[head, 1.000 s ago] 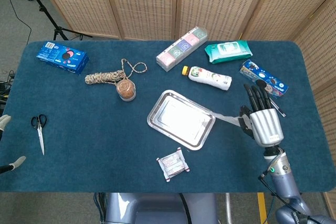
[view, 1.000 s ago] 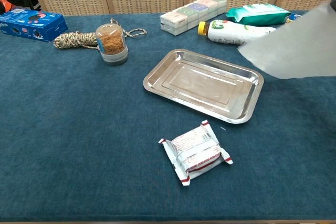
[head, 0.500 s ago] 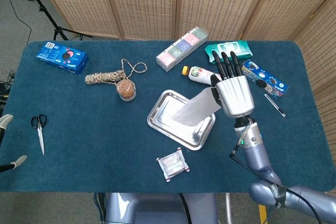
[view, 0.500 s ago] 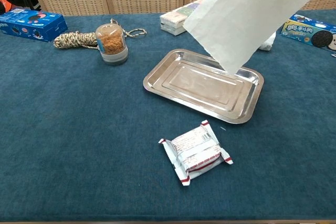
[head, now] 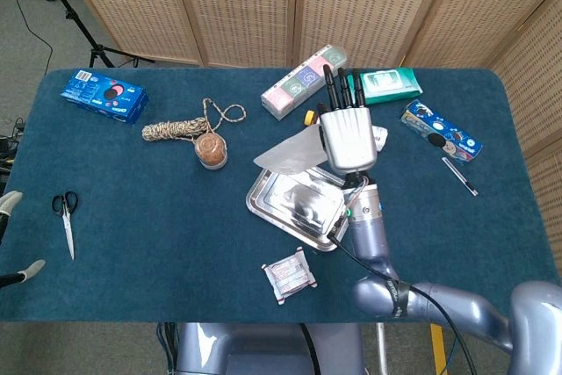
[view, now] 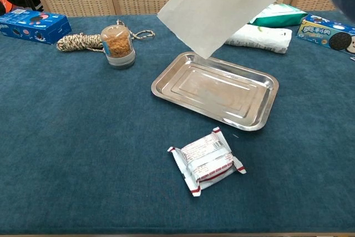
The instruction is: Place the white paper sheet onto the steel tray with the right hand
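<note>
Steel tray [view: 215,90] interior bare. Snack packet [view: 206,161] lies near its lower edge; jar [view: 117,46] stands to its left; bottle [view: 259,35] lies above right.

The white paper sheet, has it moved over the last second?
Yes. The right hand has carried the white paper sheet leftward, from off the steel tray's right side to above the tray, not yet laid down.
</note>
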You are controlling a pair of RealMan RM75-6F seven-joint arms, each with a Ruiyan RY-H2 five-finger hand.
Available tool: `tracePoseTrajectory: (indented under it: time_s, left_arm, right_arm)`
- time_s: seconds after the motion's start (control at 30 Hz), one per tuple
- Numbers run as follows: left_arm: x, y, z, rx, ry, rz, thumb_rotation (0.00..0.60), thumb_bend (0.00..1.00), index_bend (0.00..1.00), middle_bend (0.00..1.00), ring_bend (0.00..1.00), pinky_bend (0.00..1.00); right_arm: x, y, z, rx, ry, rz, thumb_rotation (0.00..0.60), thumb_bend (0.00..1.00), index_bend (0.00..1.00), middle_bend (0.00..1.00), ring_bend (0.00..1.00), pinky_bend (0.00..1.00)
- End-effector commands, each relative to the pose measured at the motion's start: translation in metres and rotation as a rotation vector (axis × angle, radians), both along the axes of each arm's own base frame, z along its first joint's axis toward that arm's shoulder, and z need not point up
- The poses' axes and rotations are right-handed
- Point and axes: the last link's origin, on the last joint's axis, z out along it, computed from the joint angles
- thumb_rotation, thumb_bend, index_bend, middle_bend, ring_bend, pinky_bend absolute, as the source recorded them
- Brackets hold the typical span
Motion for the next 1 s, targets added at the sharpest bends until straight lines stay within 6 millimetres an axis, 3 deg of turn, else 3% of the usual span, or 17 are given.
tracePoseTrajectory:
  time_s: [0.03,0.13,0.3,0.57,0.83,1.0]
  left_arm:
    - [-0.002,0.001,0.002,0.007,-0.006,0.005,0.6,0.0,0.0,0.0,0.0,0.0]
    - [-0.003,0.003,0.004,0.011,-0.009,0.008,0.6,0.0,0.0,0.0,0.0,0.0]
    - [-0.004,0.004,0.004,0.0,-0.009,0.013,0.6,0.0,0.0,0.0,0.0,0.0]
    - [-0.001,0.003,0.002,-0.006,-0.006,0.0,0.6,0.0,0.0,0.0,0.0,0.0]
    - [0.002,0.002,-0.003,-0.016,0.006,-0.007,0.6,0.0,0.0,0.0,0.0,0.0]
    - [0.002,0.002,-0.004,-0.02,0.009,-0.007,0.6,0.0,0.0,0.0,0.0,0.0]
  right_arm:
    - [0.008,0.0,-0.014,-0.003,0.014,0.008,0.6,0.67,0.75,0.04,0.0,0.0]
    - [0.002,0.003,-0.024,0.01,0.031,0.017,0.6,0.67,0.75,0.04,0.0,0.0]
    - [-0.026,0.014,-0.041,0.063,0.068,0.014,0.6,0.67,0.75,0.04,0.0,0.0]
    - [-0.073,0.054,-0.06,0.171,0.11,0.08,0.6,0.67,0.75,0.04,0.0,0.0]
    - [-0.096,0.072,-0.073,0.251,0.137,0.096,0.6,0.67,0.75,0.05,0.0,0.0]
    - [-0.101,0.077,-0.087,0.308,0.145,0.104,0.6,0.67,0.75,0.05,0.0,0.0]
